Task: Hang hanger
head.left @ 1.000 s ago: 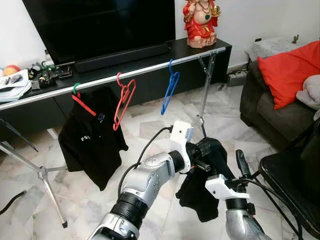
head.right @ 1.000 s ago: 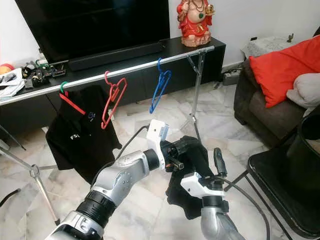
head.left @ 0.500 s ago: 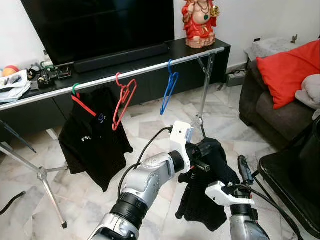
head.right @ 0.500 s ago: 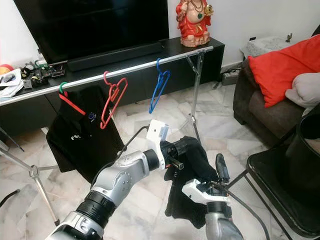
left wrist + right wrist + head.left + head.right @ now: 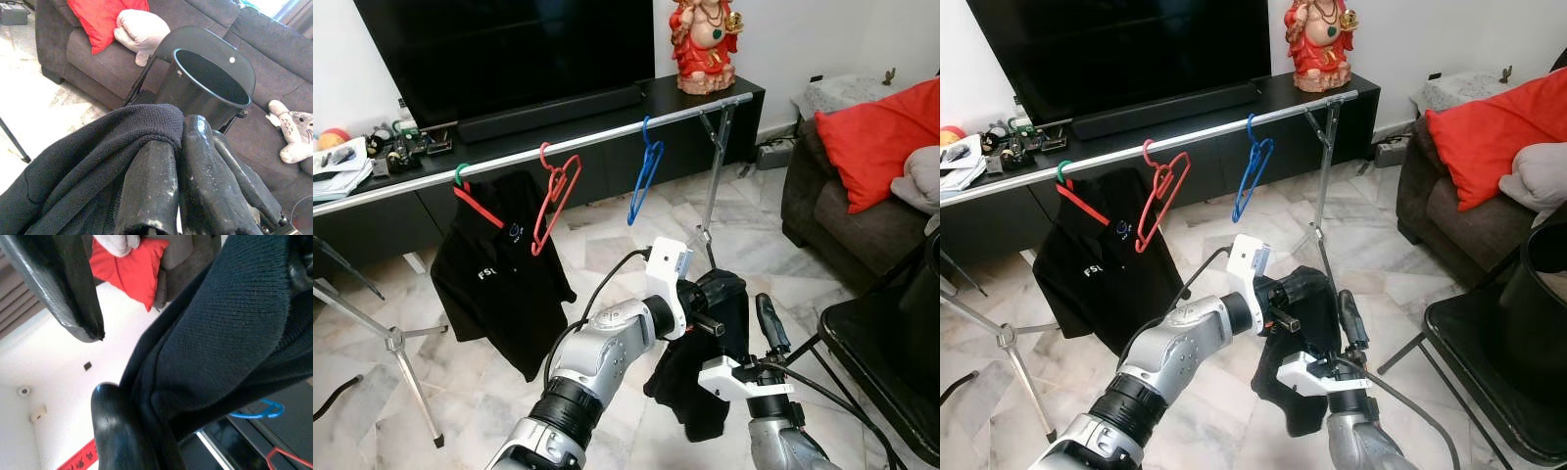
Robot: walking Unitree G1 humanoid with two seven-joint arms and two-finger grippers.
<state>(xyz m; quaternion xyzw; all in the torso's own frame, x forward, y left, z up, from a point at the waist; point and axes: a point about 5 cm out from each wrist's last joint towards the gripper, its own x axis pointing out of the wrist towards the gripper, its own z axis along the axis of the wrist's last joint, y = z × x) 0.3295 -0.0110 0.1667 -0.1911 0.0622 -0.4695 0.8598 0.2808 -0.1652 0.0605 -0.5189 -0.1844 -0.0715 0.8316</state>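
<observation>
Fabric from the dark garment hangs bunched from the left pincer, whose fingers are pressed together on a fold of it; the right pincer, fingers parted with cloth lying outside them in its wrist view, has risen back beside the cloth after dipping half a second ago, so I judge the garment is still being arranged. Empty red hanger and blue hanger wait on the rail beyond; white letters "FS" show on the hung black shirt.

A home living room: a large dark television stands on a low black cabinet, a clothes rail runs before it, and a grey sofa with a red cushion sits beside it.
</observation>
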